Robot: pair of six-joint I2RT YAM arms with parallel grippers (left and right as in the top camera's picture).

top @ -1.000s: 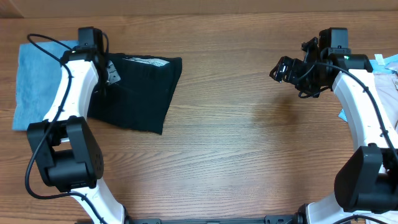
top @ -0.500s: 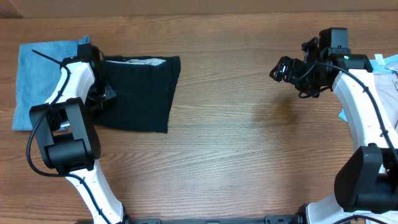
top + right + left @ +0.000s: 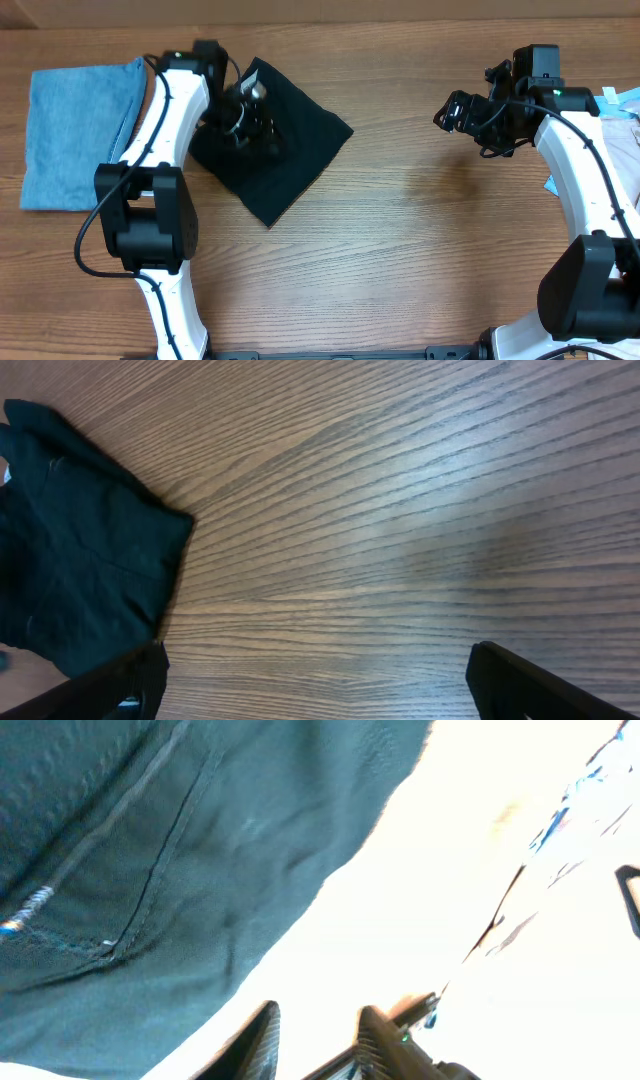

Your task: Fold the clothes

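Black shorts [image 3: 300, 155] lie cornerwise at ten o'clock on the table [image 3: 400, 260], directly under my left gripper [image 3: 248, 110]; its jaws are partly open, but I cannot tell whether they are moving. My right gripper [image 3: 455, 110] hangs spread and empty at two o'clock, well apart.

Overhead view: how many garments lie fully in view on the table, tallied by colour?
Black garment: 1
Medium-blue garment: 1
Total: 2
Pale pieces at the right edge are cut off, so not counted.
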